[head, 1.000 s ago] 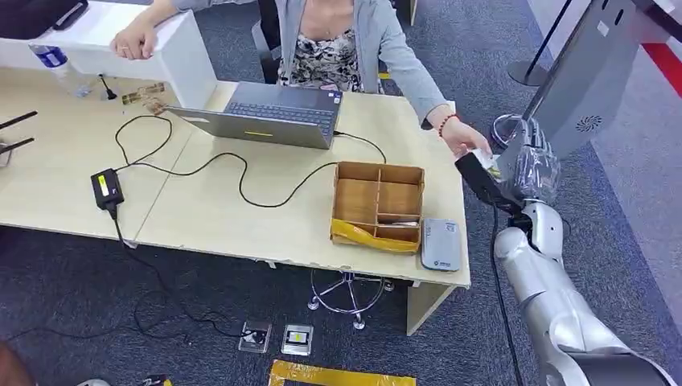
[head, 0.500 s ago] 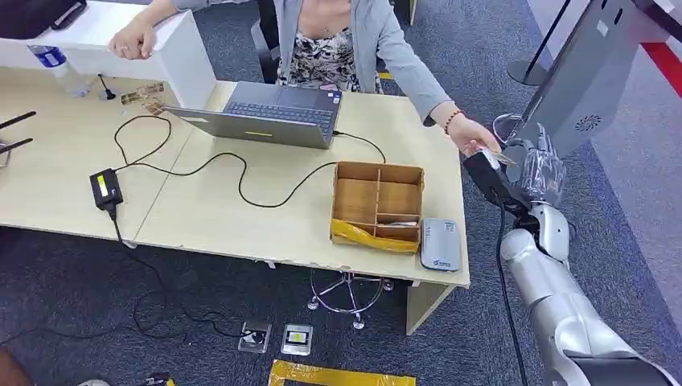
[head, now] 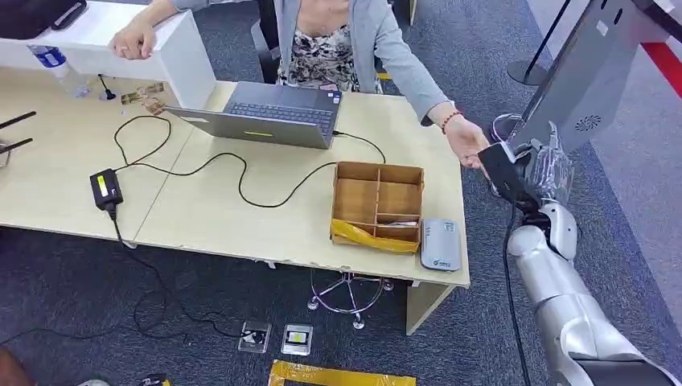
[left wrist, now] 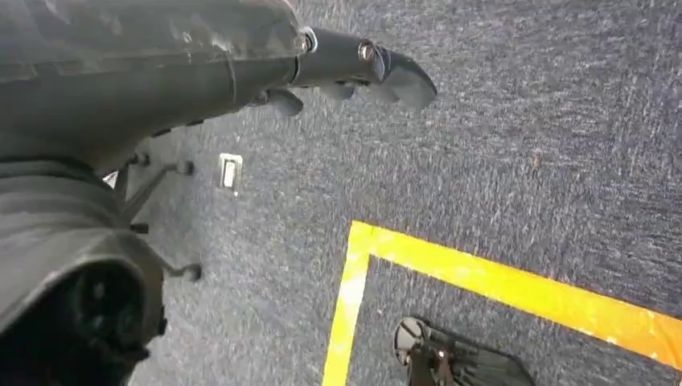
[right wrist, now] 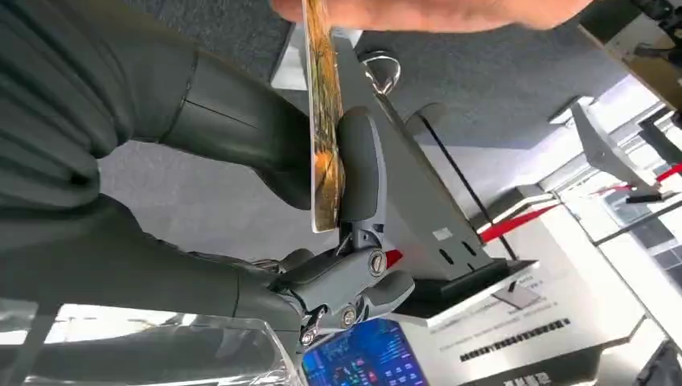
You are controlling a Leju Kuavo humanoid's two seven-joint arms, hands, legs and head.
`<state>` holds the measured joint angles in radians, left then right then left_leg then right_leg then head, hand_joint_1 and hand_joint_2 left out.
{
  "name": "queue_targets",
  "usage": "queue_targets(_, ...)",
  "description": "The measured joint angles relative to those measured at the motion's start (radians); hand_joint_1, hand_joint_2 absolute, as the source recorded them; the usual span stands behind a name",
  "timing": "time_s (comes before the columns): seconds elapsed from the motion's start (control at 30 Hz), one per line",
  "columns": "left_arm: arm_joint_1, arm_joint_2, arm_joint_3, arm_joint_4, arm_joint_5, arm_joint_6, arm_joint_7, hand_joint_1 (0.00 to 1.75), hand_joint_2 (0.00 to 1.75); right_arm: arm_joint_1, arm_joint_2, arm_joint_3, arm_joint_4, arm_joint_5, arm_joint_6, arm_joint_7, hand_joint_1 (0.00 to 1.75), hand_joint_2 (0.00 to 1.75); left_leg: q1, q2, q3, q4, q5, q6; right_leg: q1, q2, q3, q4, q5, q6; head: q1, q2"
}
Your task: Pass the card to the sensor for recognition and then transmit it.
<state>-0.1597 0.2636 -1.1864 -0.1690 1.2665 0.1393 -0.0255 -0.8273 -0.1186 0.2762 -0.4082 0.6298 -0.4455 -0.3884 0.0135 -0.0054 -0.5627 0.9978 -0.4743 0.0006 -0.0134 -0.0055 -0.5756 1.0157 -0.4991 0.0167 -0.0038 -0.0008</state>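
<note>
My right hand point(head: 540, 170) is raised beyond the table's right end, beside a grey kiosk. In the right wrist view the hand point(right wrist: 201, 137) pinches an orange-patterned card point(right wrist: 323, 121) edge-on between thumb and a finger point(right wrist: 362, 169). A person's hand point(right wrist: 434, 12) touches the card's far edge; from the head view that hand point(head: 470, 145) reaches toward mine. The grey card sensor point(head: 441, 244) lies flat at the table's front right corner. My left hand point(left wrist: 354, 68) hangs over the carpet, holding nothing, fingers stretched out.
A wooden divided box point(head: 378, 205) with yellow tape stands left of the sensor. An open laptop point(head: 273, 112), black cables and a power adapter point(head: 106, 189) lie on the table point(head: 225, 217). The tilted kiosk panel point(head: 587, 72) stands close behind my right hand. The person sits behind the table.
My right hand has shifted right and slightly up, away from the table edge and toward the kiosk. The person's hand has not followed it and stays at the card.
</note>
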Motion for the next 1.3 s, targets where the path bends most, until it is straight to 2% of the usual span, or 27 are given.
queue_targets(0.27,-0.003,0.002,-0.017,0.0,-0.024,-0.023,-0.04,0.0,0.0,0.018,-0.027,0.005,-0.019,-0.049,-0.018,0.005,1.75,1.75,0.0,0.001,0.0,0.0,0.0,0.0,0.0,0.001,0.0,0.0,0.0,0.0,0.0,0.0)
queue_targets(0.7,-0.005,0.003,-0.026,0.0,-0.016,-0.021,-0.047,0.0,0.0,0.07,-0.034,0.032,-0.02,-0.044,-0.02,-0.007,1.75,1.75,0.0,0.002,0.001,0.0,0.0,0.0,0.0,0.001,0.0,0.0,0.0,0.0,0.0,0.0)
queue_targets(0.9,-0.006,0.003,-0.026,0.0,-0.017,-0.016,-0.04,0.0,0.0,0.138,-0.035,0.078,-0.02,-0.004,-0.023,-0.015,1.75,1.75,0.0,0.002,0.0,0.0,0.0,0.0,0.0,0.001,0.0,0.0,0.0,0.0,0.0,0.0)
queue_targets(1.3,-0.007,-0.002,-0.027,0.0,-0.019,-0.009,-0.04,0.0,0.0,0.173,-0.04,0.164,-0.019,0.013,0.026,-0.045,1.75,1.75,0.0,0.002,0.0,0.0,0.0,0.0,0.0,0.001,0.0,0.0,0.0,0.0,0.0,0.0)
